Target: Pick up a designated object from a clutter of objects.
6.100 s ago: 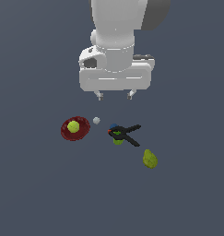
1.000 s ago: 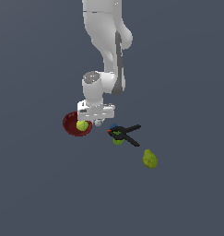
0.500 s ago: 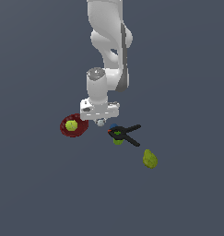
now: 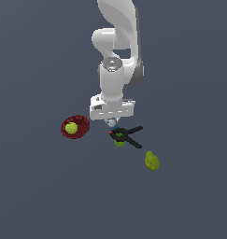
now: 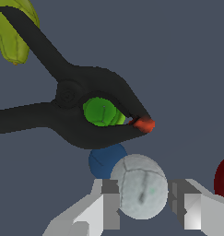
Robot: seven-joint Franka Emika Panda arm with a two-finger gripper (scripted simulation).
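Note:
The tiny pale grey sphere [image 5: 138,185] sits between my two fingers [image 5: 111,203], which touch it on both sides. In the exterior view my gripper [image 4: 111,123] holds the sphere [image 4: 111,122] just off the exterior view's left end of the black clamp [image 4: 127,136]. The clamp [image 5: 81,113], with green, blue and red bits, lies close in front of the fingers in the wrist view. The dark red bowl [image 4: 75,127] holds the yellow-green ball [image 4: 71,127] on the exterior view's left. The lumpy fruit [image 4: 152,161] lies on the exterior view's right.
The floor is a plain dark grey surface [image 4: 40,186]. The bowl's rim [image 5: 223,177] shows at the wrist view's edge, and the fruit [image 5: 12,32] shows beyond the clamp's handles.
My gripper has moved from beside the bowl toward the exterior view's right, to the clamp's end, with the grey sphere in it. The bowl, ball, clamp and fruit have stayed put.

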